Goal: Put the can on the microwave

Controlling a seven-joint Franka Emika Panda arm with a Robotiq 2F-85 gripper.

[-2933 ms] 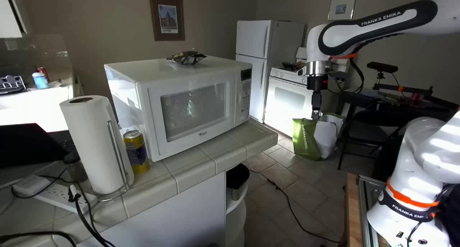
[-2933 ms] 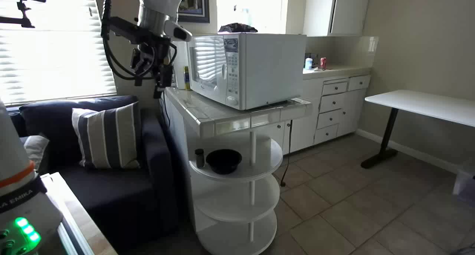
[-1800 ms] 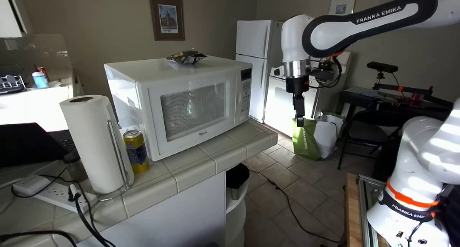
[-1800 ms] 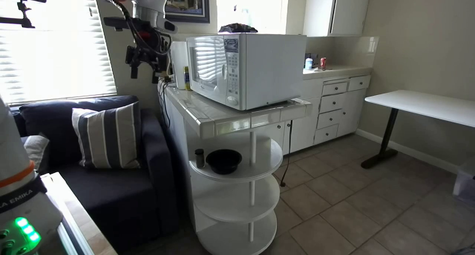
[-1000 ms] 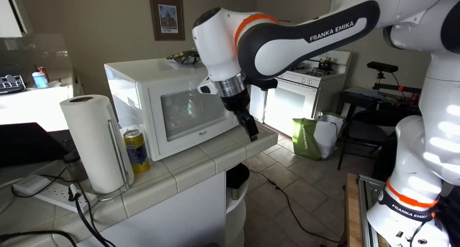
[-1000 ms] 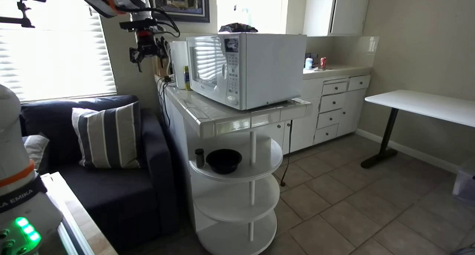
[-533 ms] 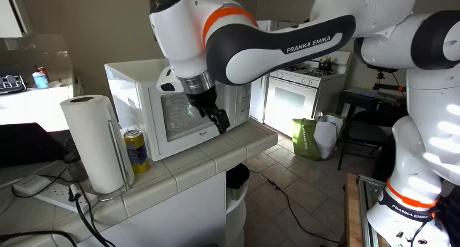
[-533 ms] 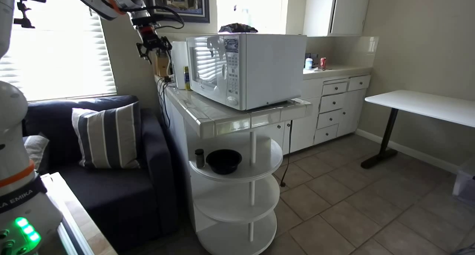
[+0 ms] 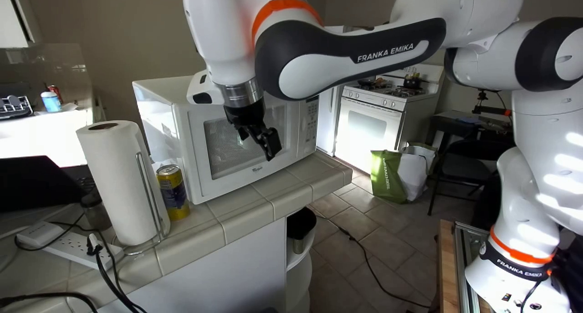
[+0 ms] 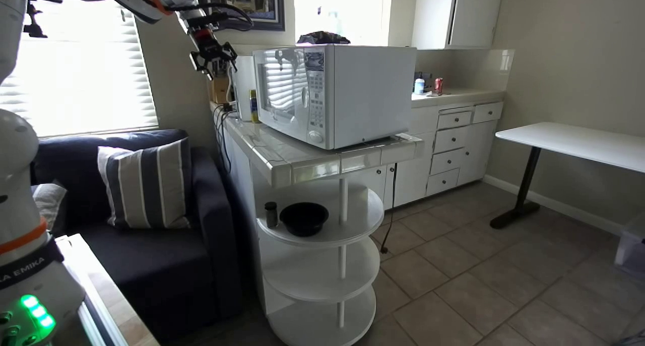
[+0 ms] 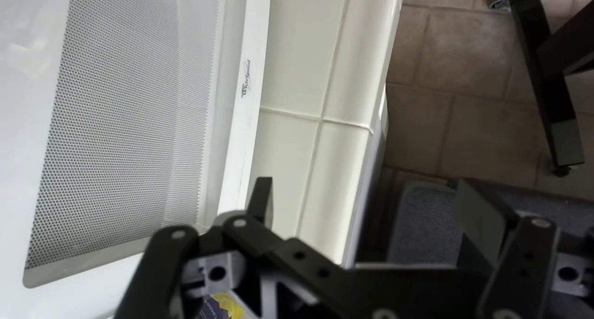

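Since nothing is pinched yet, I'd call this the pre-grasp step; pick and place both undone. Left to right in an exterior view: paper towel roll [image 9: 120, 185], then the yellow-gold can [image 9: 173, 192], upright on the tiled counter [image 9: 255, 212], between roll and microwave [image 9: 218, 144]. Can't tell if it touches either. Gripper [image 11: 366, 207] hangs in front of the microwave, tilted, roughly above the counter's front edge; can is off to its left in that exterior view, well apart. Fingers [image 11: 262, 203] are spread wide in the wrist view, nothing between them. A yellow-and-blue bit of the can shows at the bottom there.

Next move, my guess: shift across to the can, come down over it, straddle without nudging roll or microwave, squeeze, then lift above the microwave top before going over. Dark packet [image 10: 322, 38] sits up there, so set the can beside it.

Counts, left to right: laptop [image 9: 34, 185] 1, power strip [image 9: 73, 247] 1, roll 1, yellow-gold can 1, microwave 1, gripper 1 (two fingers), stove [image 9: 369, 121] 1. Also, in an exterior view: packet 1, then red can [image 10: 438, 85] 1, not our target.
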